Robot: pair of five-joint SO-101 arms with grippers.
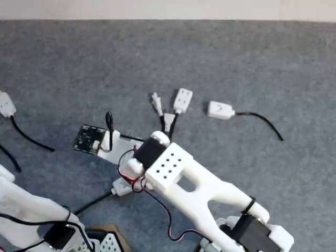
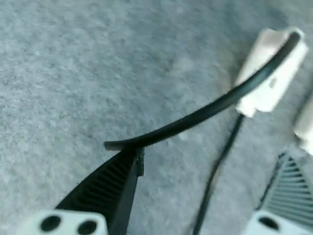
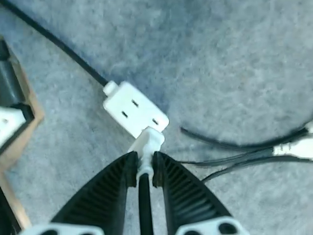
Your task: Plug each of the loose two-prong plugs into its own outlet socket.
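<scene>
Plug (image 3: 149, 139) pinched in the right gripper (image 3: 144, 159), nose touching the end of a socket (image 3: 136, 108) lying flat on grey carpet (image 3: 234, 63); prongs hidden, so seated or not, cannot tell. From the socket's other end, a black cable (image 3: 63, 49). Left gripper (image 2: 210, 157) spread wide above the carpet, near a white connector (image 2: 271, 73). Well apart, farther up: spare socket (image 1: 182, 100) beside loose plug (image 1: 156, 102).

White plug (image 3: 147, 139); white outlet socket (image 3: 134, 108); black cord (image 3: 58, 44); mottled grey carpet (image 3: 234, 63); tan box (image 3: 30, 95)

Lab bench: grey felt mat (image 1: 262, 63), bare circuit board (image 1: 88, 138) (wires (image 1: 157, 202) exposed).
</scene>
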